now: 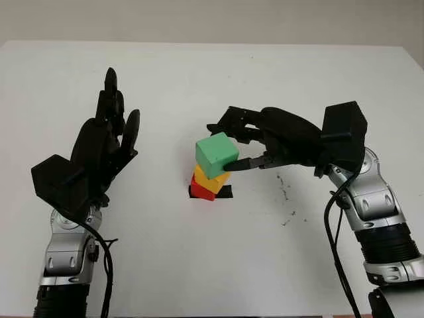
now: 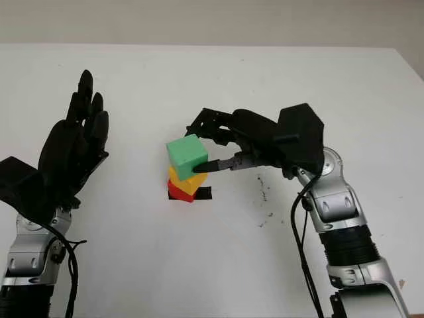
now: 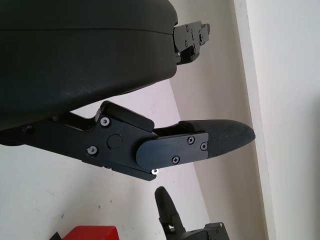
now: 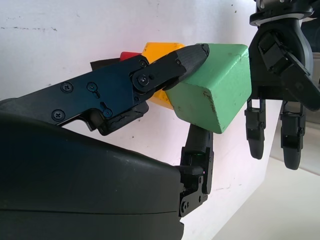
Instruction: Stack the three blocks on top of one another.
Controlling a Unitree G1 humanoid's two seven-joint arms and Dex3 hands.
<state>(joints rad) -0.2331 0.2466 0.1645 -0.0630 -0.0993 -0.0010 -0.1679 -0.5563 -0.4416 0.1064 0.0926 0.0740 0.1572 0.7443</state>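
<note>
Near the table's middle a red block (image 1: 202, 189) lies on a black tape mark (image 1: 227, 193), and a yellow block (image 1: 213, 179) sits on it. A green block (image 1: 216, 154) is on top of the yellow one, slightly tilted, with my right hand (image 1: 223, 147) opening around it from the right. One finger (image 4: 175, 60) is at its near side; others reach over its far side. I cannot tell whether the green block (image 4: 215, 92) rests fully on the yellow block (image 4: 157, 50). My left hand (image 1: 109, 136) is open, raised over the table's left part, well away from the stack.
The white table (image 1: 199, 265) has a few dark scuff marks (image 1: 286, 192) to the right of the stack. Its far edge (image 1: 212, 44) runs across the back. The left hand's fingers (image 4: 290, 145) appear beyond the stack in the right wrist view.
</note>
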